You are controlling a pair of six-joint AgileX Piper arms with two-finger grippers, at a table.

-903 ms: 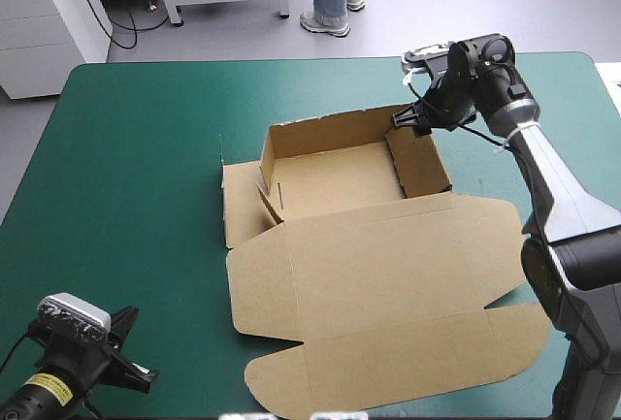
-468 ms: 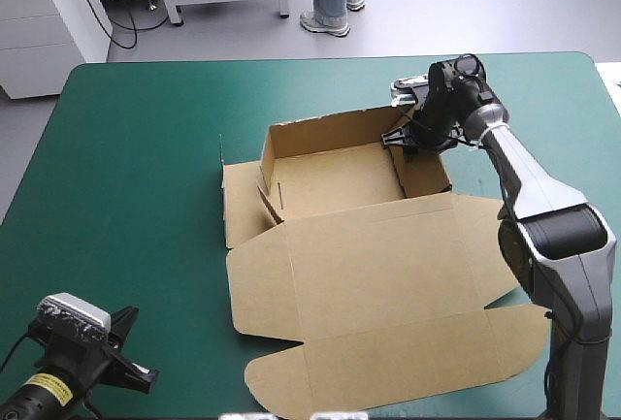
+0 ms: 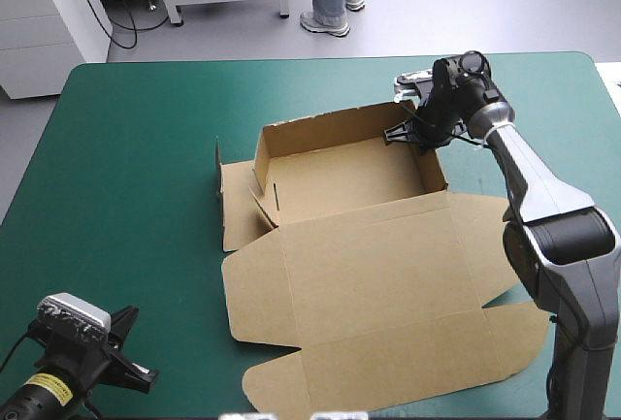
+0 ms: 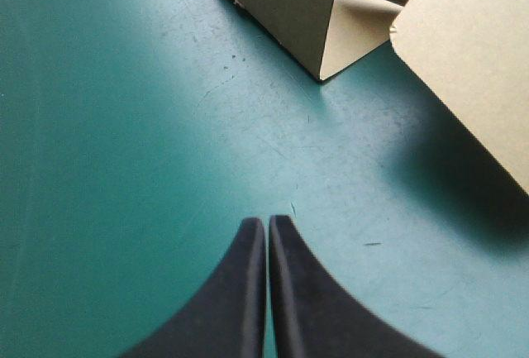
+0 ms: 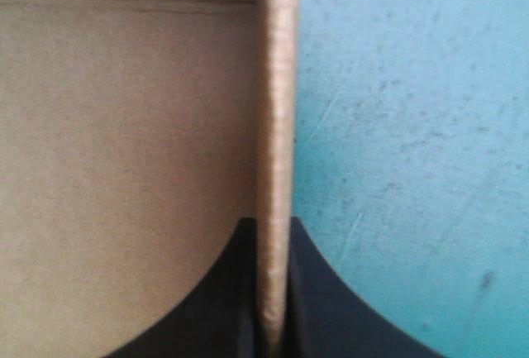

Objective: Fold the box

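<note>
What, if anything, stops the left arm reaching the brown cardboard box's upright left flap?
Nothing visible, so probably yes: only teal-green cover lies between the shut left tool and the upright brown cardboard flap.

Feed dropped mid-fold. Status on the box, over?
Right end effector shut on the box, right wall. Left end effector shut, empty, over the teal-green cover. Back and right walls up, lid flat. Nothing in the way.

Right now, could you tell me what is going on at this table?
The right gripper is shut on the raised right wall of the brown box, near its far corner. The lid lies flat toward the robot. The left gripper, shut and empty, is over the teal-green cover at the near left.
</note>
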